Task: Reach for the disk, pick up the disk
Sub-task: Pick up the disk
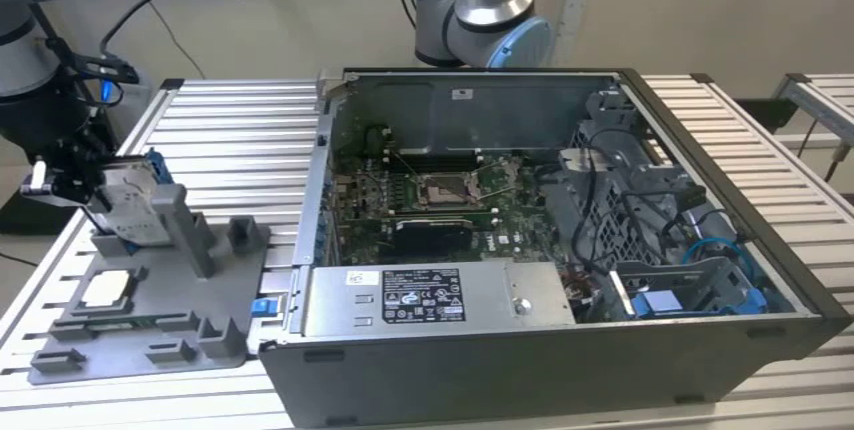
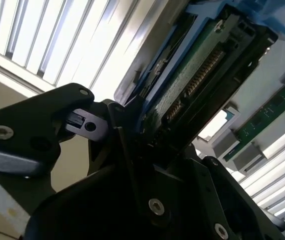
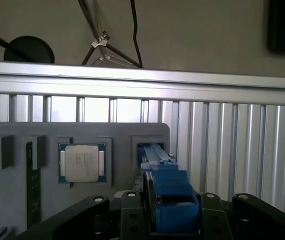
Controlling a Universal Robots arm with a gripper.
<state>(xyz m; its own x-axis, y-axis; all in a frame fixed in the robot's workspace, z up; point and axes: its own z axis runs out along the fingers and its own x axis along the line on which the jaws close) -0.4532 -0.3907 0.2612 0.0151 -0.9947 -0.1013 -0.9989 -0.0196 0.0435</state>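
Disk stands on edge in a slot of the grey fixture tray, at the tray's corner away from the open computer case, and the gripper is on it. In the second wrist view the black fingers lie close against both sides of the disk, so the jaws are narrow and, by my reading, clamped on it. Reaching looks done. The step in hand is the pick-up, and I judge the disk not yet lifted clear, since in the first wrist view the far end of its blue frame sits in the tray's pocket.

Getting it out calls, I think, for a straight pull along the slot with no twist, so the frame does not bind in the pocket.

A tall grey post rises from the tray just beside the disk, on the side toward the case. It is the one thing a sideways swing could strike. A flat square chip lies in its own recess on the tray, near the slot but apart from the fingers.

The tray lies on a slatted metal table. The case is just beside the tray, to the exterior view's right, with a grey power-supply box in the corner nearest the tray. A second arm stands behind the case, well apart from the tray and out of the way
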